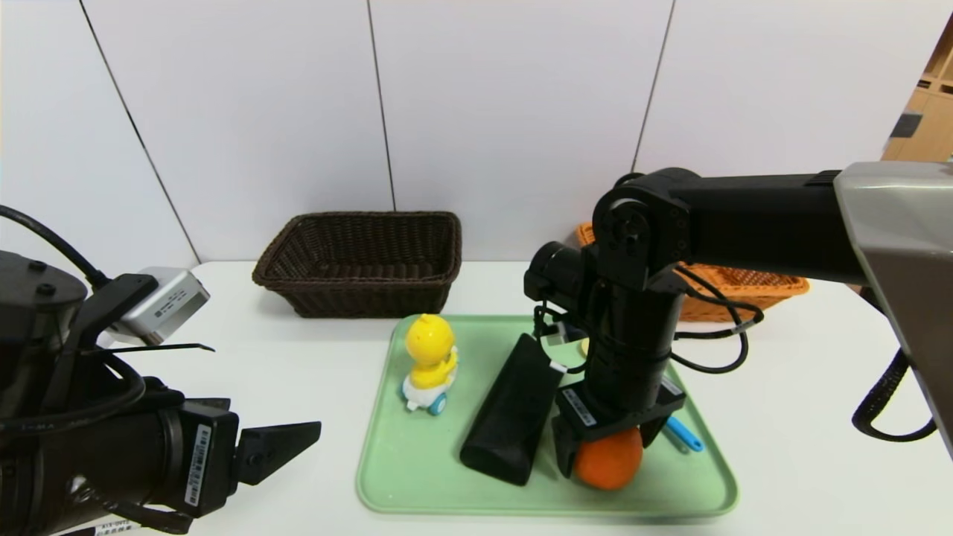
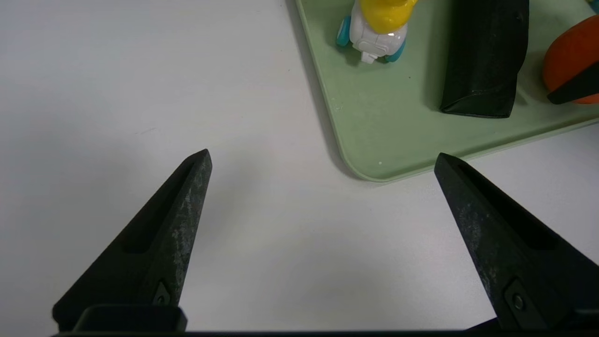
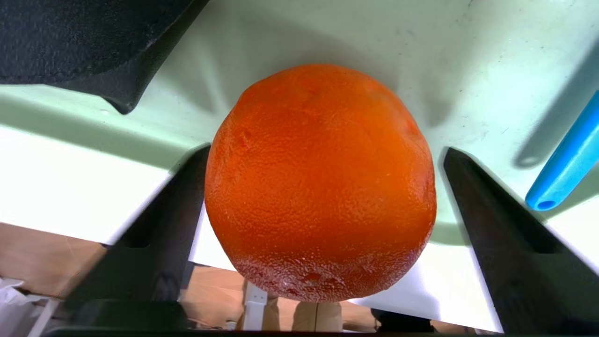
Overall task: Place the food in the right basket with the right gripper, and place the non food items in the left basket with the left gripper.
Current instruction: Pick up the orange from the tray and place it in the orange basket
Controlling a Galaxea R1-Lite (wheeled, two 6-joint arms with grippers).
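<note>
I have the right gripper straight above the orange, fingers spread either side, not yet clamped; left gripper idles apart over the bench.

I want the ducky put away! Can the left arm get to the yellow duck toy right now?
Probably yes. The duck toy stands on the far-left part of the green tray, with only bare table between it and the open left gripper. The right gripper is busy farther right, around the orange.
</note>
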